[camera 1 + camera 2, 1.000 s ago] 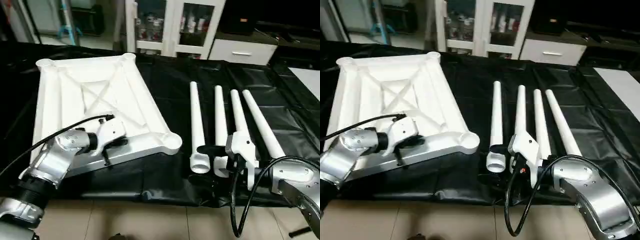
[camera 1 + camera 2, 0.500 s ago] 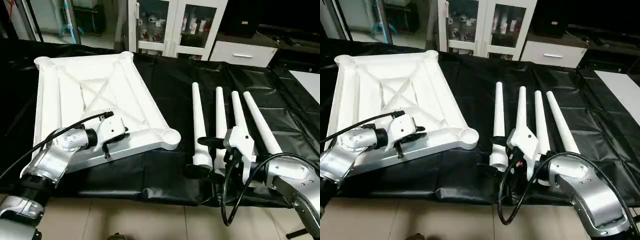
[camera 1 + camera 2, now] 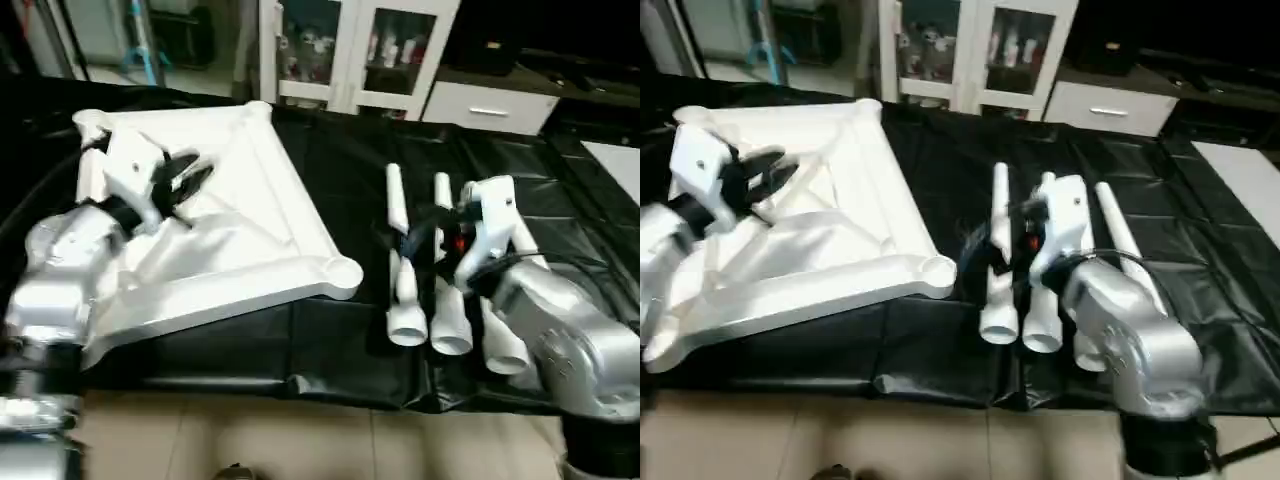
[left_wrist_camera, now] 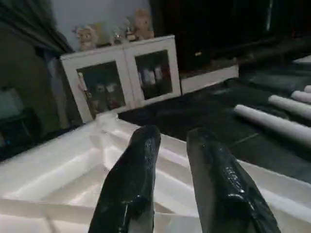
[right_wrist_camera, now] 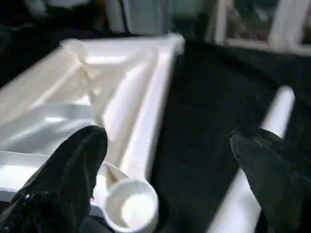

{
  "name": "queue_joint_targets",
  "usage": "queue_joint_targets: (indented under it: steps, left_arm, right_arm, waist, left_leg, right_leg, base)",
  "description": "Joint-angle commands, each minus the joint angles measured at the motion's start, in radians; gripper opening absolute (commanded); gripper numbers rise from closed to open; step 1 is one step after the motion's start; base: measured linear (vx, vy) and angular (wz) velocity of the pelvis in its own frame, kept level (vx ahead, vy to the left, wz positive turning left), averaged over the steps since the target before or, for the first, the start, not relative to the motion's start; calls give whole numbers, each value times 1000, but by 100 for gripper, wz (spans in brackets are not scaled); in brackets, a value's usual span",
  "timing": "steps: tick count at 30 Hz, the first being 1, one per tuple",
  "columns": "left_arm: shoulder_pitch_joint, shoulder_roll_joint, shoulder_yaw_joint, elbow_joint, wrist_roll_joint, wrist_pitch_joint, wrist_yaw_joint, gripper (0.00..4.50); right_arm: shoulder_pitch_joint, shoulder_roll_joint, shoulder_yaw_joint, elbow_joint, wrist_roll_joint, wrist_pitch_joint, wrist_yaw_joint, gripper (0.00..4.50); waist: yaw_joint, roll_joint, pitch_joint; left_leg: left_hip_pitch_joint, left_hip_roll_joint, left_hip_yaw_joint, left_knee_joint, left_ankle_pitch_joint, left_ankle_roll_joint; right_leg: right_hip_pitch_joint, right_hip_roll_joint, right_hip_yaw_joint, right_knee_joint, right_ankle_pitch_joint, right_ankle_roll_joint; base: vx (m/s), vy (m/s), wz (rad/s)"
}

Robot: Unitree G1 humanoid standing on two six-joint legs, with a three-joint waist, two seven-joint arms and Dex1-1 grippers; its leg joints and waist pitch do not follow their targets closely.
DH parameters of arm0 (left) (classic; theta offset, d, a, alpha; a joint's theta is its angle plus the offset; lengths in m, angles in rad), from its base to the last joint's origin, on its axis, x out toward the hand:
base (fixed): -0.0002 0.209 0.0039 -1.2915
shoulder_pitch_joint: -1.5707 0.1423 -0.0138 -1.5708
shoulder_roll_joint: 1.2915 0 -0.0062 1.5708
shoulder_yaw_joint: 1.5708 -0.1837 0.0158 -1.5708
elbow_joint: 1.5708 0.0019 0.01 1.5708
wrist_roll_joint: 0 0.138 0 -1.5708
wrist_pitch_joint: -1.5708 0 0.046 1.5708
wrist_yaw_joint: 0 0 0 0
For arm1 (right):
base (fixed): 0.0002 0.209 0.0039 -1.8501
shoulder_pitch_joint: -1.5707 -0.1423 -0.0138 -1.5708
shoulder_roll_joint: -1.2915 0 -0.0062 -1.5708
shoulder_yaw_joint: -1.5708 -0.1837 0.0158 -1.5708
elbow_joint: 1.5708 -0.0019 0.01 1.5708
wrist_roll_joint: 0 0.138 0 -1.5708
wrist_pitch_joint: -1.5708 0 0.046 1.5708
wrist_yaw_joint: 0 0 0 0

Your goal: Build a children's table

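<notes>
While on black cloth (image 3: pixel 330 170), one tabletop (image 3: pixel 250 215), four legs (image 3: pixel 405 290)

I see the table top (image 3: pixel 250 215) lying underside up on the left of the worktable (image 3: pixel 340 160), four legs (image 3: pixel 405 290) side by side to its right, and a cabinet (image 3: pixel 350 50) behind the worktable's far edge

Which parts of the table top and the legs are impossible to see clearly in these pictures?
- Table top: in the left eye view the left arm covers its near left corner.
- Legs: the right arm hides the rightmost leg's near part in both eye views.
- Right wrist view: one leg is cut off and blurred; the others lie outside it.
</notes>
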Motion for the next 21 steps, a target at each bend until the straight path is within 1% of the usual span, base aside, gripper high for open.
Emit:
queue_joint_targets:
  steps: [1,2,3,4,5,6,7,8,9,10,11,12,13,14,15,16,17,18,19,20,21]
  left_arm:
    - [24,-49,-20,-56,9,-5,61,123]
    - [45,-82,-37,-79,15,-5,79,123]
    - [54,-96,-48,-88,16,0,82,123]
    - [60,-102,-56,-94,16,0,77,123]
    - [64,-106,-64,-111,21,14,79,123]
    - [64,-105,-66,-114,23,16,79,123]
    - [68,-103,-76,-134,29,36,77,123]
    - [80,-71,-126,-208,-28,125,-18,123]
    - [86,-47,-156,-249,-44,152,-72,123]
    - [87,-26,-181,-281,-56,167,-117,123]
    - [88,-21,-193,-296,-56,172,-129,123]
    - [84,-14,-214,-318,-75,192,-171,123]
    - [83,-14,-225,-328,-88,203,-192,123]
    - [79,8,-247,-343,-87,220,-227,123]
    - [75,28,-264,-355,-84,232,-253,123]
    - [70,62,-291,-373,-81,258,-295,123]
    - [66,85,-309,-386,-80,277,-325,123]
    - [67,87,-311,-389,-80,279,-326,123]
    - [70,112,-340,-423,-70,306,-342,123]
    - [71,117,-347,-435,-64,313,-340,123]
    - [73,120,-350,-447,-56,309,-336,123]
  right_arm:
    - [-34,4,-1,56,-40,21,-44,450]
    - [-78,6,20,133,-66,5,-47,450]
    - [-105,6,34,181,-81,-8,-45,450]
    - [-131,7,45,222,-97,-11,-50,450]
    - [-156,8,53,258,-112,-5,-57,450]
    - [-159,7,54,263,-114,-4,-58,450]
    - [-179,7,61,293,-126,-1,-63,450]
    - [-245,0,84,412,-163,-16,-81,450]
    - [-280,-1,88,472,-166,-14,-81,450]
    - [-311,-3,85,518,-160,-4,-73,450]
    - [-320,-7,81,532,-155,2,-66,450]
    - [-358,-13,75,589,-145,24,-34,450]
    - [-376,-18,73,621,-141,35,-12,450]
    - [-402,-24,74,659,-142,54,3,450]
    - [-421,-27,75,688,-145,68,12,450]
    - [-441,-36,85,717,-150,84,34,450]
    - [-454,-42,92,737,-153,93,50,450]
    - [-455,-42,93,740,-153,93,52,450]
    - [-474,-45,109,800,-164,99,78,450]
    - [-480,-45,117,820,-170,103,83,450]
    - [-490,-38,117,851,-172,105,84,450]
  waist:
    - [-4,24,-68]
    - [-5,19,-71]
    - [-5,22,-68]
    - [-5,25,-66]
    - [-6,14,-66]
    - [-6,18,-66]
    - [-7,20,-66]
    - [-10,42,-70]
    - [-12,44,-69]
    - [-12,34,-67]
    - [-8,51,-70]
    - [-10,53,-74]
    - [-8,46,-75]
    - [-8,24,-71]
    - [-4,40,-74]
    - [-4,40,-74]
    - [-4,34,-75]
    - [-6,36,-75]
    - [-10,-8,-73]
    - [-6,10,-73]
    - [-9,15,-72]
  left_leg:
    - [13,72,-33,-78,-81,-78]
    - [10,72,-33,-76,-65,-69]
    - [8,70,-33,-76,-65,-67]
    - [9,70,-31,-77,-76,-66]
    - [7,72,-32,-77,-65,-61]
    - [8,71,-32,-77,-60,-59]
    - [10,72,-30,-75,-55,-56]
    - [13,70,-33,-74,-45,-72]
    - [14,68,-31,-73,-48,-79]
    - [11,66,-28,-74,-47,-83]
    - [13,66,-28,-70,-41,-87]
    - [15,65,-26,-67,-32,-85]
    - [10,63,-24,-64,-12,-73]
    - [6,63,-18,-64,-1,-49]
    - [1,64,-23,-64,12,-35]
    - [1,64,-23,-64,12,-35]
    - [3,64,-22,-63,34,-18]
    - [3,64,-21,-61,41,-19]
    - [-1,65,-16,-63,55,1]
    - [2,66,-16,-64,60,8]
    - [3,66,-16,-63,59,3]
  right_leg:
    - [39,-96,52,-57,187,-201]
    - [42,-99,52,-56,197,-206]
    - [41,-98,52,-57,183,-206]
    - [40,-100,54,-62,147,-201]
    - [42,-98,54,-59,141,-195]
    - [41,-97,53,-60,137,-191]
    - [40,-96,54,-60,145,-184]
    - [34,-94,52,-54,151,-190]
    - [31,-89,50,-57,149,-191]
    - [35,-86,52,-56,157,-197]
    - [34,-86,52,-52,174,-198]
    - [33,-81,51,-51,215,-201]
    - [37,-80,50,-48,248,-212]
    - [39,-81,52,-51,258,-219]
    - [42,-87,51,-45,237,-221]
    - [42,-87,51,-45,237,-221]
    - [37,-84,49,-44,213,-215]
    - [35,-83,48,-43,215,-214]
    - [42,-85,49,-43,210,-215]
    - [35,-88,48,-45,186,-216]
    - [31,-87,48,-44,184,-219]
  base:
    - [0,0,0]
    - [0,0,0]
    - [0,0,0]
    - [0,0,0]
    - [0,0,0]
    - [0,0,0]
    - [0,0,0]
    - [0,0,0]
    - [0,0,0]
    - [0,0,0]
    - [0,0,0]
    - [0,0,0]
    - [0,0,0]
    - [0,0,0]
    - [0,0,0]
    - [0,0,0]
    - [0,0,0]
    - [0,0,0]
    - [0,0,0]
    - [0,0,0]
    - [0,0,0]
